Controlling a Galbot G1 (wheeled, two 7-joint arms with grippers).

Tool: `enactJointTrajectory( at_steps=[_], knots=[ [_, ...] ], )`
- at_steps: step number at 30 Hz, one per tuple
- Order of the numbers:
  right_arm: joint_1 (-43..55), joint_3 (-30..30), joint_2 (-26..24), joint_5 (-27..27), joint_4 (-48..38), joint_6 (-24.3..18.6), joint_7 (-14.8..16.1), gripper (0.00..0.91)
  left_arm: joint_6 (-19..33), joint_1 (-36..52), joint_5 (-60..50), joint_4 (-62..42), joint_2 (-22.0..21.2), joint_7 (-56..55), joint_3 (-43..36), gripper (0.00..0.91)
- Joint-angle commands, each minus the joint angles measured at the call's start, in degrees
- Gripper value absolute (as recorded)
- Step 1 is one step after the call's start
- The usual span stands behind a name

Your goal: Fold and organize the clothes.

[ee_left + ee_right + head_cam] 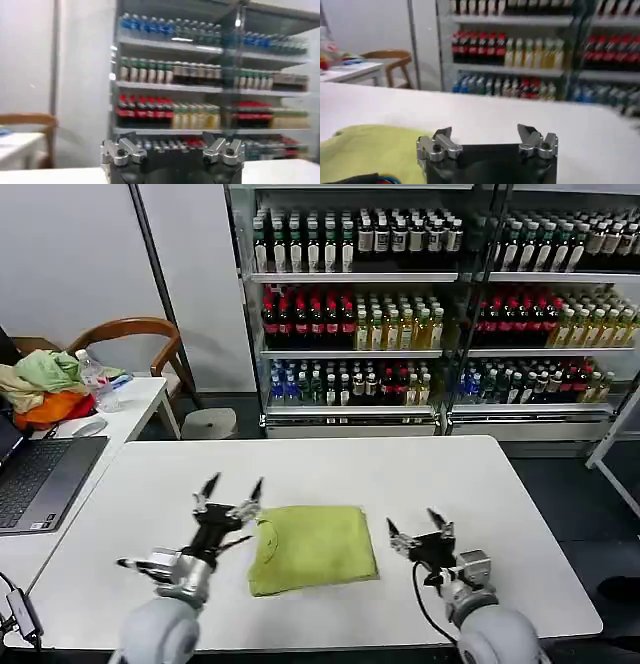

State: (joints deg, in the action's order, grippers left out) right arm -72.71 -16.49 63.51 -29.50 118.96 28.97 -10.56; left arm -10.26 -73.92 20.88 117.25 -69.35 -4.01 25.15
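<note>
1. Table (470, 484): white, wide, right in front of me. Mostly bare around the work area, so there's room to swing either arm w/o hitting anything.

2. T-shirt (312, 548): lime yellow-green, lying flat near the front-middle of the table, between my two hands. It's already down to a compact, roughly square packet, edges fairly even, w/ the near-left corner a bit ragged. In the right wrist view its edge (370, 150) sits just beside and below that hand.

3. Left hand (231, 490): just left of the shirt's far-left corner, lifted off the table, fingers spread apart, nothing in them. It looks clear of the cloth, not touching.

4. Right hand (417, 525): right of the shirt, apart from its right edge, also raised, fingers apart and empty.

5. Step in hand, my read: the folds look done and both hands are off the cloth, so I'm at the tail end of folding, i.e. checking or tidying the packet.

6. Next move, as I judge it: if one more fold is wanted, I bring both hands down on matching corners of one side, pinch all layers together, and carry them across evenly. Otherwise, square up the ragged near-left corner or slide the packet to where it belongs. Either way, approach low and pinch every layer, else the top layer peels and the stack opens.
</note>
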Motion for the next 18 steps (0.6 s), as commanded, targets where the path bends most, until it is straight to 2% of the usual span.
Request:
enactJointTrajectory(
  at_steps=[1, 7, 12, 15, 16, 17, 18],
  knots=[
    [5.1, 7.2, 3.5, -14.2, -8.1, 4.2, 0.7, 0.907, 1.7, -4.1, 1.2, 0.7, 5.6, 1.4, 11.8, 0.907],
    [6.0, 7.6, 4.6, -15.4, -10.7, 4.2, 0.0, 0.907, 1.2, -3.8, -0.1, 0.4, 4.7, 1.4, 10.2, 0.907],
    [5.9, 6.5, 4.3, -11.5, -10.2, 3.8, -0.1, 0.907, 1.1, -3.9, -0.7, 0.2, 4.2, 1.4, 9.9, 0.907],
    [5.7, 5.8, 4.0, -5.9, -7.0, 2.4, 0.6, 0.907, 1.4, -3.7, -1.1, -0.2, 4.2, 1.4, 9.7, 0.907],
    [6.0, 5.7, 4.0, -2.4, -5.8, 1.1, 0.4, 0.907, 1.6, -3.4, -1.4, -0.5, 4.3, 1.4, 9.5, 0.907],
    [6.0, 5.7, 4.0, -1.8, -5.7, 0.2, 0.4, 0.907, 1.7, -3.3, -1.5, -0.6, 4.3, 1.4, 9.5, 0.907],
    [6.2, 5.4, 3.8, 3.4, -4.9, -3.6, 0.5, 0.907, 1.8, -3.1, -1.7, -0.7, 4.3, 1.5, 9.4, 0.907]
  ],
)
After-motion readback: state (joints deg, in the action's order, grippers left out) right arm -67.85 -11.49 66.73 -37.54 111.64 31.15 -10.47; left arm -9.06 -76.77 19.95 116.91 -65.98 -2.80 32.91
